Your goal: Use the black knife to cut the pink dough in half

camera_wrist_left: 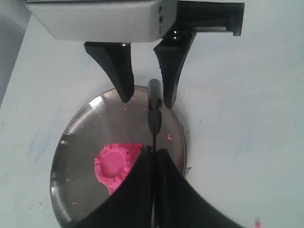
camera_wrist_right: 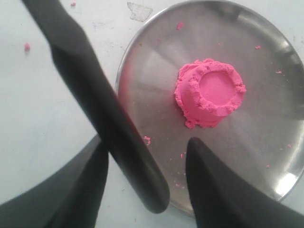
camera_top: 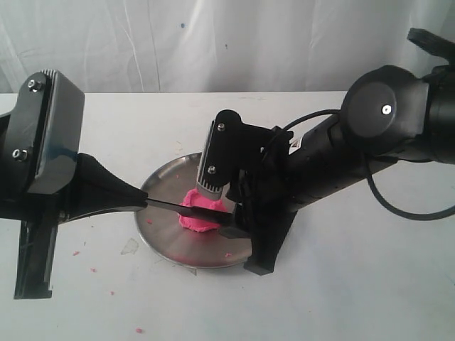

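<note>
Left claw [camera_wrist_left: 153, 156] tight on black knife [camera_wrist_left: 155, 111]; right claw [camera_wrist_right: 147, 142] spread wide astride it.

Robot lab test bench, plain white table [camera_top: 355, 291] bearing a round steel plate [camera_top: 160, 238], creased white sheet backdrop [camera_top: 178, 42] hung behind the plate, black left arm [camera_top: 92, 188] and black right arm [camera_top: 370, 135] flanking the plate, grey wrist-camera box [camera_top: 215, 160] over the plate
</note>
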`<state>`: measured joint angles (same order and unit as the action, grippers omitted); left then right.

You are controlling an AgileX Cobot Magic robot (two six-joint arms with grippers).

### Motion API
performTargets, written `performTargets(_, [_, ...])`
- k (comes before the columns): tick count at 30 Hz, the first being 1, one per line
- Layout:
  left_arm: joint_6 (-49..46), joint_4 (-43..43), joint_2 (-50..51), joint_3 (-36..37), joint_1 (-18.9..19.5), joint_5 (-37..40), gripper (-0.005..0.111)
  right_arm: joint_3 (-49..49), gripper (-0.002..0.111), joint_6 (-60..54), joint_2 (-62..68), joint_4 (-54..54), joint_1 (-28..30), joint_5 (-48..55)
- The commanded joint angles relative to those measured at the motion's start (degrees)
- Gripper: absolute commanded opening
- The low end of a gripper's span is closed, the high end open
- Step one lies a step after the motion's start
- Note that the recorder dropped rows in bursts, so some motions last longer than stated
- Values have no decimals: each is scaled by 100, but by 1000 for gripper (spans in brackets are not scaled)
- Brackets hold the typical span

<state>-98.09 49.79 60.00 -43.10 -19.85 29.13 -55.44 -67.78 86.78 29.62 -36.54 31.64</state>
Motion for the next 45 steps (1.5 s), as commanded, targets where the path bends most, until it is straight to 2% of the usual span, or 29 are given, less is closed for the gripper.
performTargets(1, [49, 226, -70, -32, -29, 40, 0, 26, 47, -113, -5, 51, 2, -70])
performTargets(7, [49, 226, -70, -32, -29, 17, 0, 26, 47, -244, -5, 167, 2, -70])
performTargets(13, [49, 226, -70, -32, -29, -22, 0, 26, 37, -304, -5, 182, 2, -51])
performTargets(23, [49, 248, -70, -32, -29, -69, 0, 26, 29, -560, -5, 231, -9, 68])
performTargets(33, [49, 333, -70, -32, -29, -102, 0, 26, 28, -936, 26, 533, -9, 120])
performTargets(36, [49, 374, -70, -32, -29, -124, 0, 26, 24, -945, 52, 533, -9, 134])
performTargets(41, [49, 374, -70, -32, -29, -163, 0, 26, 7, -948, 64, 533, -9, 177])
performTargets(45, [49, 374, -70, -32, -29, -256, 0, 15, 2, -750, 31, 330, -9, 235])
